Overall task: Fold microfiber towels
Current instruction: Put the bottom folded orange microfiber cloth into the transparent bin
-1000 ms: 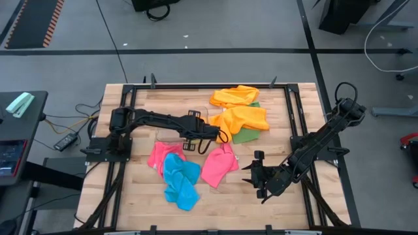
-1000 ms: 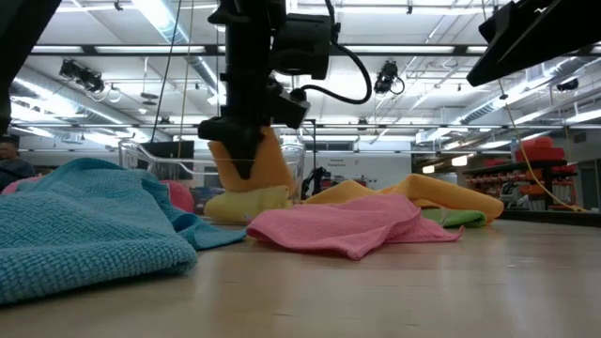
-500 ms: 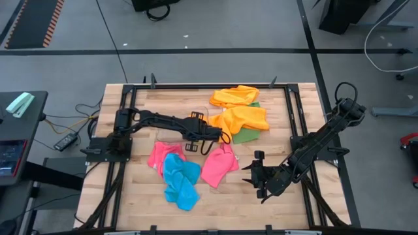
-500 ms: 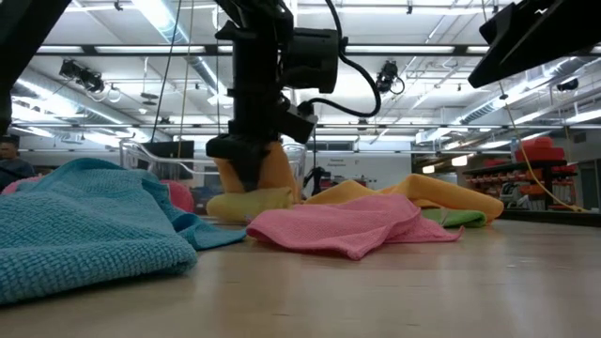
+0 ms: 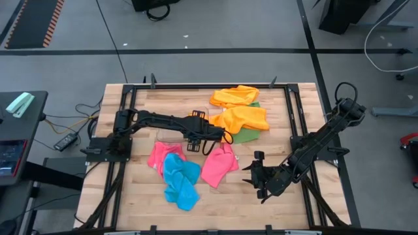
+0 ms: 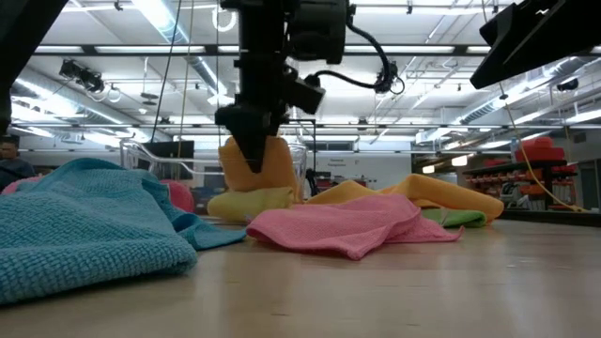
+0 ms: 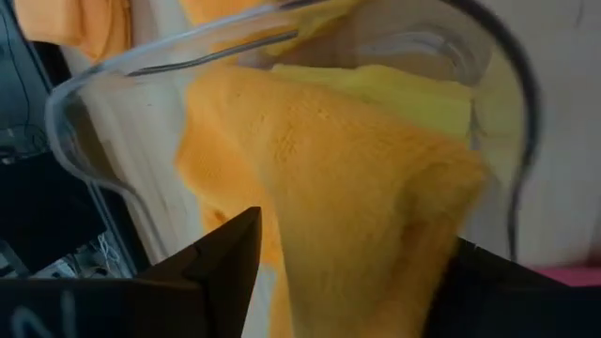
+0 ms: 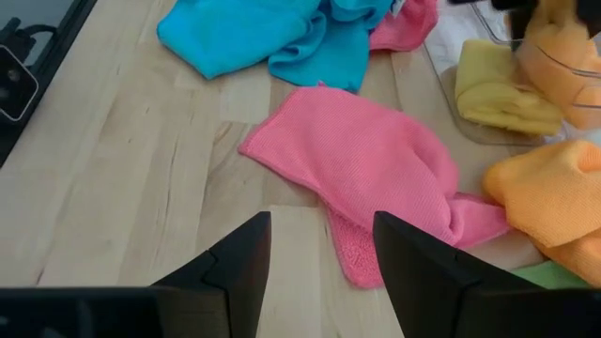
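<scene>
Left claw: the left gripper (image 5: 193,135) hangs over the clear bin (image 7: 113,84) near the middle of the table (image 5: 144,196); its fingers (image 7: 221,258) stand apart, with an orange cloth (image 7: 357,188) standing up between them; whether they press on it cannot be told.
Under the left claw: the orange cloth rests inside the bin on a folded yellow cloth (image 6: 246,202).
Right claw: the right gripper (image 5: 256,175) waits low over bare wood on the right half of the table, fingers (image 8: 235,258) parted, holding nothing.
Nearest to the right claw: a pink cloth (image 8: 376,178) lies crumpled just ahead of it on the table.
Further cloths: a blue cloth (image 5: 179,179) lies bunched at the front, overlapping a second pink cloth (image 5: 157,155); two more orange cloths (image 5: 238,108) are heaped at the back, over a green cloth (image 5: 245,136).
In the way: the bin's clear wall curves closely around the left claw.
Beyond the table: a person (image 6: 9,160) shows at the far left of the room.
Writing: none that can be read.
</scene>
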{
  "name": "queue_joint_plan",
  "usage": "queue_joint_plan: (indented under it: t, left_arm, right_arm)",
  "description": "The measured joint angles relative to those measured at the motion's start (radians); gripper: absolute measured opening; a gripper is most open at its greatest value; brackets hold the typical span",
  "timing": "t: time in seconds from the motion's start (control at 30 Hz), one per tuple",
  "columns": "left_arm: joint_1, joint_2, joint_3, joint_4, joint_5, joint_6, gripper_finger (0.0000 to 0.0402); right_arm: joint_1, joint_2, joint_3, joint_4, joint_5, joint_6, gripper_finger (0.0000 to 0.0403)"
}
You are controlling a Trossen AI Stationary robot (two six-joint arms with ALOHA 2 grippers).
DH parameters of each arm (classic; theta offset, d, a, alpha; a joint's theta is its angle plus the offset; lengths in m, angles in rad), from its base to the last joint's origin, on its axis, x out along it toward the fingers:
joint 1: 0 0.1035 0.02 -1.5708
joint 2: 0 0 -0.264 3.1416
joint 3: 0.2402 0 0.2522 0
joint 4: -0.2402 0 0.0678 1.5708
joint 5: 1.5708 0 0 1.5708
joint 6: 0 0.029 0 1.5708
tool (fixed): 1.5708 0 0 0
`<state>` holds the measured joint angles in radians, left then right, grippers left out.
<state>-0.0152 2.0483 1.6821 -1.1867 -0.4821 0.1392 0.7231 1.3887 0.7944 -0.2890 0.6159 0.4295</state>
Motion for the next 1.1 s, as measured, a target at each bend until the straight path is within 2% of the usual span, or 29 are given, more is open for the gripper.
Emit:
queue_joint_plan:
  t: [0.37,0.57,1.1]
  left_arm:
    - [-0.034,-0.023,0.051,-0.073,0.019,-0.025,0.0210]
    - [-0.034,-0.045,0.051,-0.098,0.073,-0.042,0.0193]
    - [-0.027,-0.062,0.051,-0.174,0.075,-0.101,0.0149]
  right_arm:
    - [0.000,0.000,0.000,0.000,0.000,0.004,0.0197]
    - [0.000,0.000,0.000,-0.001,0.000,-0.002,0.0197]
    - [0.002,0.000,0.000,-0.003,0.002,-0.006,0.0197]
